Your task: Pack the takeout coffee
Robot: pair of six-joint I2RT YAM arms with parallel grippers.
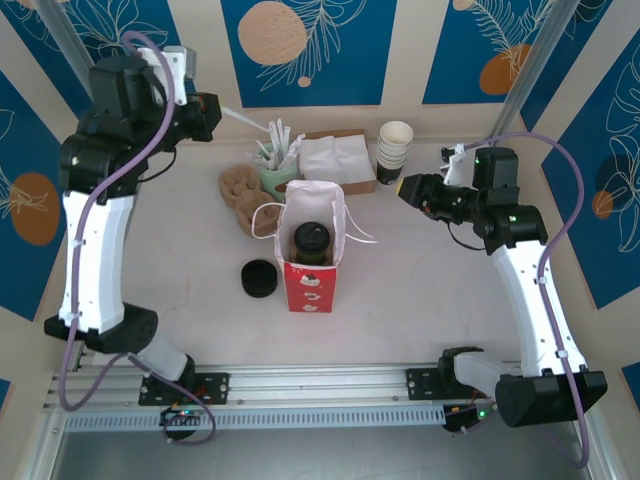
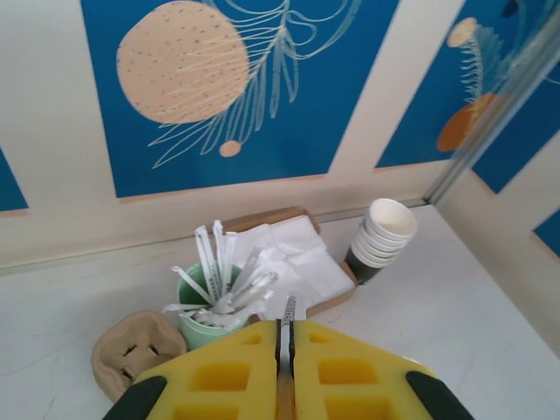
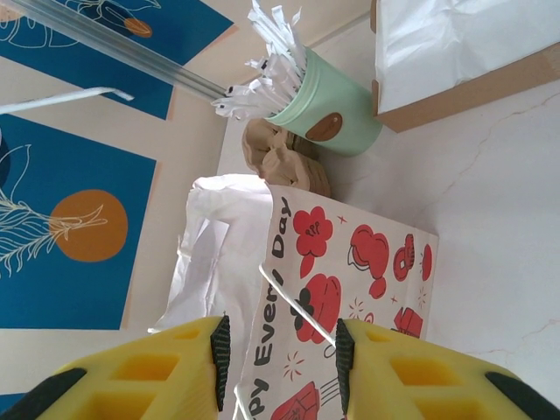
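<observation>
Coffee (image 1: 311,241) stands upright inside the red bag (image 1: 308,286), while the left gripper (image 2: 286,337) pinches a thin white stick (image 2: 289,306), probably meant to join it, and the right gripper (image 3: 280,350) hangs partly open, empty, facing the bag.

Red-patterned bag (image 3: 350,262), yellow fingers (image 2: 219,376), black-lidded coffee (image 1: 311,240), white stick (image 1: 245,118)

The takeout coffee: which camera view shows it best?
The top external view: the takeout coffee stands inside the red bag, its black lid seen from above. The right wrist view meets the bag's printed side, which hides the cup. The left wrist view faces the back wall, over the mint cup of sticks.
</observation>
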